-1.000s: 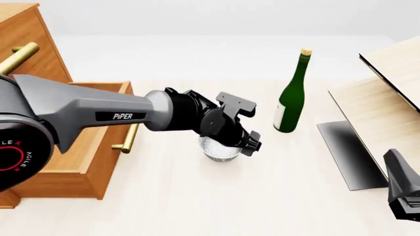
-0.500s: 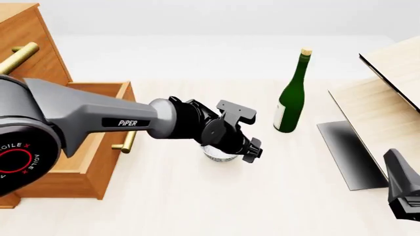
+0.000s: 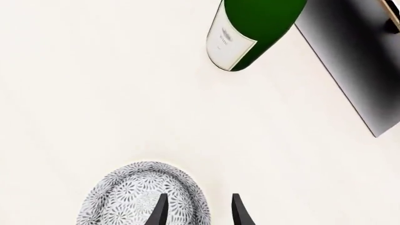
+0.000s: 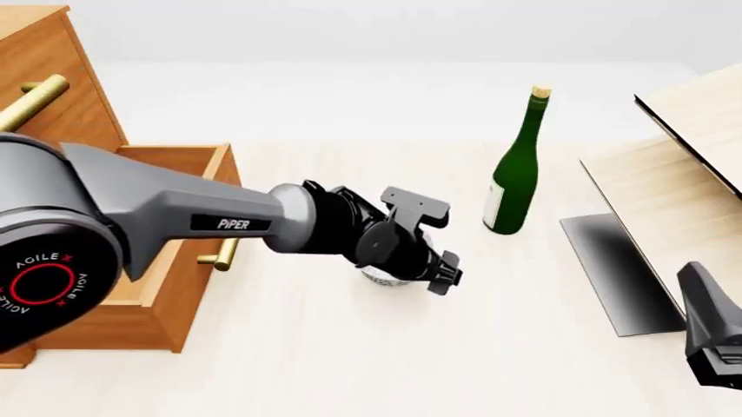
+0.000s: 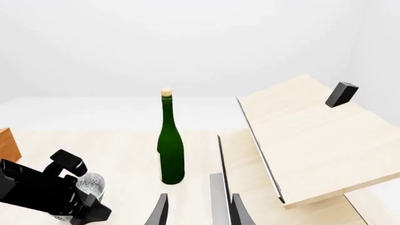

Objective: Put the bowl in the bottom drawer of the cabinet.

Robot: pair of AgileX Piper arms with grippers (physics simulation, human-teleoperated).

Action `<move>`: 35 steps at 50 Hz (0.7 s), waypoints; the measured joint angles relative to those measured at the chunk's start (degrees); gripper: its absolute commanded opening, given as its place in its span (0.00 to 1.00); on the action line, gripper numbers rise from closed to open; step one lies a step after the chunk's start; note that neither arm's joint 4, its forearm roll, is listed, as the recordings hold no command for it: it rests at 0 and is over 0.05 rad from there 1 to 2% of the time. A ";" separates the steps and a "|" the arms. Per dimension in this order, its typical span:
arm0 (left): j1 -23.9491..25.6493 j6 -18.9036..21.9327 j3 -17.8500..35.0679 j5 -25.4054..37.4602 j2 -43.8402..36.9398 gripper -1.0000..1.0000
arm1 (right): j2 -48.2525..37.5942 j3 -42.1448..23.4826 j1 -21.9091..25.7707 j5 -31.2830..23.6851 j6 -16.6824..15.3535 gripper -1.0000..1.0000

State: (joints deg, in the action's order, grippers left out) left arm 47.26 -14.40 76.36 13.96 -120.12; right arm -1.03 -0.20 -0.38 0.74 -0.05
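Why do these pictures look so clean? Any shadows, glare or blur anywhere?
Front view: flat even light, only a faint shadow beside the bottle, everything sharp. Left wrist view: crisp bowl pattern, no glare; the dark panel fades from black to grey. Right wrist view: plain white backdrop, no blur.

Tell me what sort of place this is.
A simulated tabletop test scene, likely, not a real room: blank white surroundings, a pale table, and staged household props: an orange-brown cabinet with its bottom drawer pulled open, a speckled bowl and a green wine bottle.
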 measured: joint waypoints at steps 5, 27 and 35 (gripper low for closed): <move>-0.05 -0.17 -0.12 -0.20 -0.26 1.00 | -0.03 0.00 0.00 0.03 0.00 1.00; 0.11 -1.70 -1.36 -2.24 0.03 1.00 | -0.07 0.00 0.00 0.07 0.01 1.00; 0.15 -2.17 -1.56 -2.58 0.07 1.00 | -0.08 0.00 0.00 0.07 0.00 1.00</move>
State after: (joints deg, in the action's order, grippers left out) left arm 47.41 -16.57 74.80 11.38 -120.05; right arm -1.10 -0.20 -0.38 0.81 -0.05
